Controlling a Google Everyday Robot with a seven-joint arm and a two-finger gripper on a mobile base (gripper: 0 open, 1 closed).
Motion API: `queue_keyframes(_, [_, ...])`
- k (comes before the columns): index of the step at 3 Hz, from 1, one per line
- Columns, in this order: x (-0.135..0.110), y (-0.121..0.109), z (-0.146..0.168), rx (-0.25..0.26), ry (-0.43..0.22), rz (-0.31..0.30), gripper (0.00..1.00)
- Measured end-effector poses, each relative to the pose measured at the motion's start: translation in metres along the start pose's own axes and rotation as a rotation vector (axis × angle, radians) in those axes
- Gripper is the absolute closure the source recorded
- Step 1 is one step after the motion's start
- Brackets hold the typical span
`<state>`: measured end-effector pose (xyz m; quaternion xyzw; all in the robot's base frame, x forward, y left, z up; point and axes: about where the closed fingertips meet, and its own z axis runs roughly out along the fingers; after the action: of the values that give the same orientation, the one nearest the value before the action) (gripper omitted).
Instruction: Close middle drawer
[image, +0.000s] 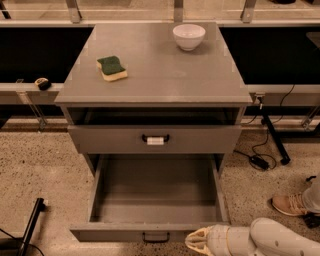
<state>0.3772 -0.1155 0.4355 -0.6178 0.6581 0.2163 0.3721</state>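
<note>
Drawers front and centre, seen from above: middle drawer pulled well out toward the camera, gaping wide, grey floor and side walls in plain sight, flat front panel down near the bottom edge of the view. Small black loop handle right at the middle of that panel, clear of any grasp. Low at the bottom edge, gripper just right of the loop handle, cream-coloured, pointing left along the panel's outer face, pale rounded arm trailing off toward the right corner. Clenched or released? Clenched. Touching the panel or merely close? Cannot tell. Above the open one, upper drawer nearly shut, dark gap showing between its top edge and the bench, black handle with a white tag at its centre. Up on the grey bench: green-topped yellow sponge toward the left, white bowl upright near the back right, the two well apart. Off to the right on the speckled floor, black cables and a tan shoe. Down at lower left, black bar slanting across the floor.
</note>
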Motion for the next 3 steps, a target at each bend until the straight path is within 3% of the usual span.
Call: queue_keyframes(3, [0.052, -0.015, 0.047, 0.173, -0.028, 0.138, 1.0])
